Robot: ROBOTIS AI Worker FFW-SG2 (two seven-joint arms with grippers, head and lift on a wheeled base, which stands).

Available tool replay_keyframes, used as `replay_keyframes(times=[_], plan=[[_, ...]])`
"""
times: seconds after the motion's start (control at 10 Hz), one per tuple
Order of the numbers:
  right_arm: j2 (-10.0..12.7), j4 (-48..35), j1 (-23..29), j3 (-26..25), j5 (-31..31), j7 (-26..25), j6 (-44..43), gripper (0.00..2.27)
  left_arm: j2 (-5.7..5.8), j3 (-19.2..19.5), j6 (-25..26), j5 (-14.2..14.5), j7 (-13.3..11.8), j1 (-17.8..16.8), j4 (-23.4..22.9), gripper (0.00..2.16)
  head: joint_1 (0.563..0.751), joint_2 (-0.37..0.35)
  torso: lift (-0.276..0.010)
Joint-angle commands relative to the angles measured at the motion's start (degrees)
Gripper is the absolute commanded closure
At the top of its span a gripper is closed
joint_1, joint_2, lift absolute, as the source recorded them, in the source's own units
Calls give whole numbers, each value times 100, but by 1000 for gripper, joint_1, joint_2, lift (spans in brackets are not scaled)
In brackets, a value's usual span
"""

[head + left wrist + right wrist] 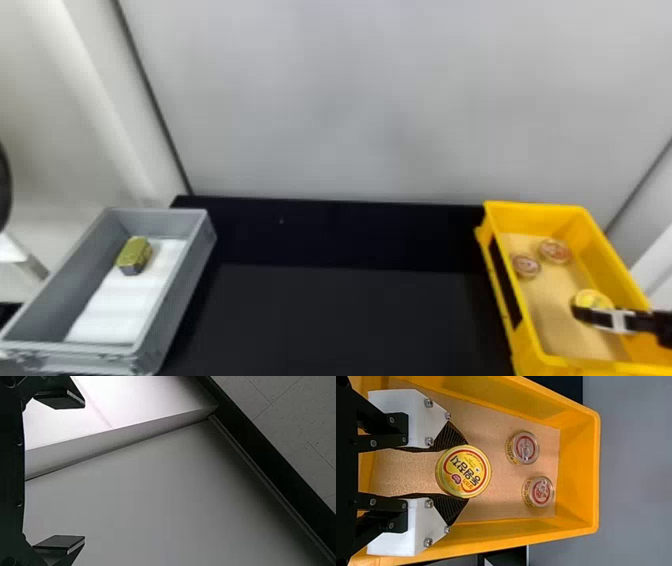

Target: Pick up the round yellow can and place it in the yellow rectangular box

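- Round yellow can (pixel 464 471), printed in red and black, is inside the yellow rectangular box (pixel 517 305), gripped between the right gripper's (pixel 595 317) fingers.
- Left gripper (pixel 84 471) stands wide apart and empty in the left wrist view.
- Two smaller cans (pixel 525 448) with red-printed tops stand toward the box's far end on tan lining (pixel 494 494).
- Head view: grey box (pixel 172 285) holds white padding (pixel 125 305) and a green-gold block (pixel 134 254).
- Left wrist view: speckled tiles (pixel 293 427) beyond a pale panel (pixel 150 502).

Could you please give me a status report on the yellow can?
Right gripper shut on round yellow can, inside yellow box. Left gripper open, empty. Two smaller cans nearby, not touching it.
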Motion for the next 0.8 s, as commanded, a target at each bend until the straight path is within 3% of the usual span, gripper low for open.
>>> replay_keyframes(times=[0.0,0.7], plan=[[1,530,-152,105,-94,-97,-116,773,-1,-11,-12,-5,1,-7,3,87,663,54,-10],[-140,1277,-451,219,-349,-413,-336,773,8,-55,-47,3,-8,-69,55,87,663,54,-10]])
